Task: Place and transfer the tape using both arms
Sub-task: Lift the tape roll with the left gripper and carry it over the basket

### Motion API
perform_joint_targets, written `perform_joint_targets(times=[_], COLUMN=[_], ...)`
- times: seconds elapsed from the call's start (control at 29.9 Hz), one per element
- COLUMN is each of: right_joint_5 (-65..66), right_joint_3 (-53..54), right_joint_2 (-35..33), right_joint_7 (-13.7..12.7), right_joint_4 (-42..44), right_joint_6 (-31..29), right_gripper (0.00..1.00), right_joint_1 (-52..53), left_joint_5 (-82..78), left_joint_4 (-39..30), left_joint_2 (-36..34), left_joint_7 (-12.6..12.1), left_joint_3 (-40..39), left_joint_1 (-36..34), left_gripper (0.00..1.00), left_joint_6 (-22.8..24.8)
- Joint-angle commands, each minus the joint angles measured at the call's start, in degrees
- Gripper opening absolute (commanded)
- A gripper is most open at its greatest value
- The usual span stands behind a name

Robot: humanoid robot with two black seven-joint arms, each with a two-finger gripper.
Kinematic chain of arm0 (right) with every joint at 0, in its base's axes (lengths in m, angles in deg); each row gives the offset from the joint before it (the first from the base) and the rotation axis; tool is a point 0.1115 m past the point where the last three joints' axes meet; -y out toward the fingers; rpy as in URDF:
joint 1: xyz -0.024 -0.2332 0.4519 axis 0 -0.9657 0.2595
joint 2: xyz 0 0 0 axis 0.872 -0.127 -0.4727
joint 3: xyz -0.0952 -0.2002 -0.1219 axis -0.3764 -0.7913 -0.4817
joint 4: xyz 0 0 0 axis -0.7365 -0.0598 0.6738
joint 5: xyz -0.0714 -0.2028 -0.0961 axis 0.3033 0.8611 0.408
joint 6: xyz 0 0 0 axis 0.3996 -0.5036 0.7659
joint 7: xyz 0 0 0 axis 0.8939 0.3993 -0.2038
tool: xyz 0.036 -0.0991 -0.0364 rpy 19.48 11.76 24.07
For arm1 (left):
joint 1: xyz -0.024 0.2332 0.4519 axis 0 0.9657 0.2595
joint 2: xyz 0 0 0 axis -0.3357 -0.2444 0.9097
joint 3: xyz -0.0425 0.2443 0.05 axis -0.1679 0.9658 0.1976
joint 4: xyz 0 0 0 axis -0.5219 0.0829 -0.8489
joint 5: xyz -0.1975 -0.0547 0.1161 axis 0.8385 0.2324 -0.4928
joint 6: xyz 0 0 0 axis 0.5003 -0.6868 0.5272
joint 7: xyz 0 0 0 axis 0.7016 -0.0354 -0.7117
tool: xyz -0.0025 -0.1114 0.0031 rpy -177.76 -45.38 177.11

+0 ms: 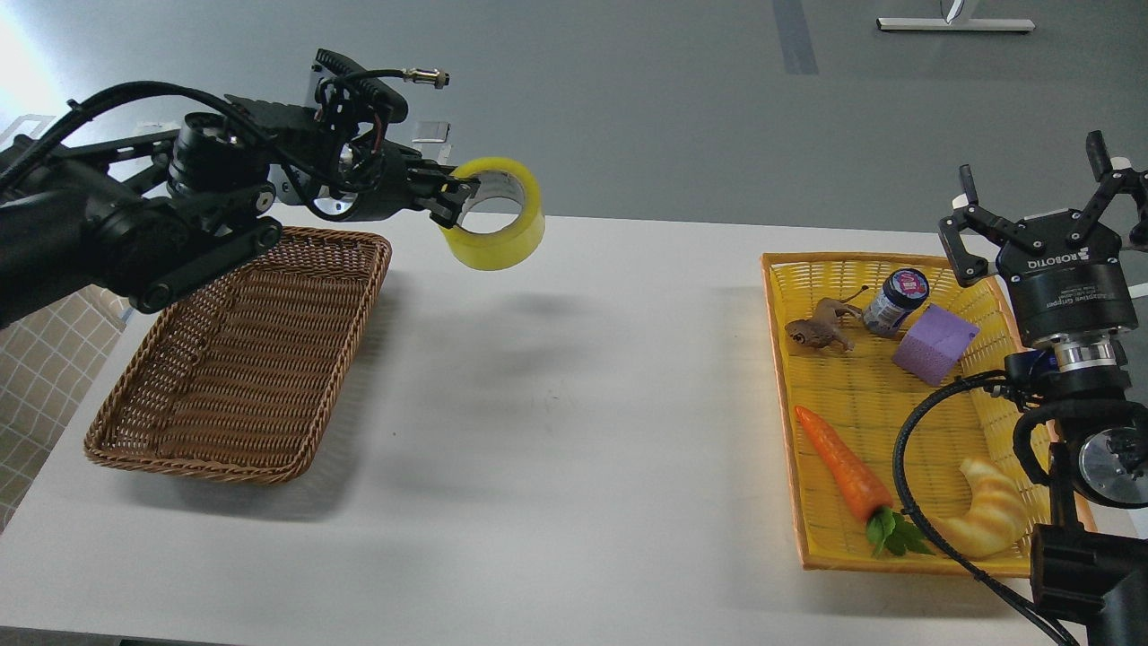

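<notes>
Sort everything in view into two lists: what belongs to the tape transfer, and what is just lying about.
Belongs to the job:
- translucent yellow roll of packing tape
- left claw, gripping the roll
- right claw, open
- brown wicker basket

Lying about:
- yellow plastic basket holding an orange toy carrot, pale croissant toy, purple foam block, brown toy animal, small dark jar

Black jointed arms, looping black cables, right end effector (1045, 220) marked ROBOTIQ

Two baskets: one brown wicker basket (242, 359), one yellow basket (780, 305). One tape (495, 215). One carrot (843, 467), one croissant toy (987, 511), one purple block (935, 344), one small jar (895, 301), one brown animal figure (821, 330). Two claws: left claw (453, 202), right claw (1045, 215).
</notes>
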Motion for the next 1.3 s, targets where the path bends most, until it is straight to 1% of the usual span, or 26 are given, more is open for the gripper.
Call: perform_joint_targets(times=[0.0,0.17,0.27,0.33,0.4,0.47,0.54,0.67,0.8,1.07,1.14,1.27], right_joint_5=[0.0,0.0,0.0,0.0,0.0,0.0,0.0,0.0,0.0,0.0,0.0,0.0], right_joint_3=[-0.09,-0.09,-0.18,-0.26,-0.35,-0.44,-0.53,-0.62,-0.62,-0.62,-0.53,-0.53], right_joint_2=[0.0,0.0,0.0,0.0,0.0,0.0,0.0,0.0,0.0,0.0,0.0,0.0], right_joint_7=[-0.04,-0.04,-0.04,-0.04,-0.04,-0.04,-0.04,-0.04,-0.04,-0.04,-0.04,-0.04], right_joint_4=[0.02,0.1,0.11,0.11,0.11,0.11,0.19,0.19,0.11,0.11,0.11,0.11], right_joint_6=[0.0,0.0,0.0,0.0,0.0,0.0,0.0,0.0,0.0,0.0,0.0,0.0], right_gripper=[1.0,1.0,1.0,1.0,1.0,1.0,1.0,1.0,1.0,1.0,1.0,1.0], right_joint_1=[0.01,0.1,0.1,0.1,0.1,0.1,0.1,0.1,0.1,-0.08,-0.34,-0.34], left_joint_5=[-0.1,-0.01,-0.1,-0.01,-0.1,-0.01,-0.1,0.16,0.34,0.43,0.43,0.43], left_joint_4=[-0.21,-0.12,-0.12,-0.12,-0.12,-0.12,-0.12,0.58,0.76,2.07,2.6,3.04], left_joint_2=[-5.53,-10.63,-13.97,-15.12,-16.53,-17.85,-18.29,-19.17,-19.88,-19.0,-18.82,-18.73], left_joint_7=[1.01,2.07,3.21,3.39,3.47,3.48,3.48,3.48,3.48,3.39,3.39,3.39], left_joint_3=[0.05,0.14,0.05,0.05,0.05,0.05,0.05,0.05,0.05,0.14,0.05,0.14], left_joint_1=[1.0,3.2,6.0,7.33,9.35,12.85,14.79,19.1,20.16,21.66,23.32,24.03], left_gripper=[0.0,0.0,0.0,0.0,0.0,0.0,0.0,0.0,0.0,0.0,0.0,0.0], left_joint_6=[-0.01,-0.36,-0.8,-1.15,-2.65,-4.14,-4.76,-7.48,-8.27,-9.86,-10.21,-11.18])
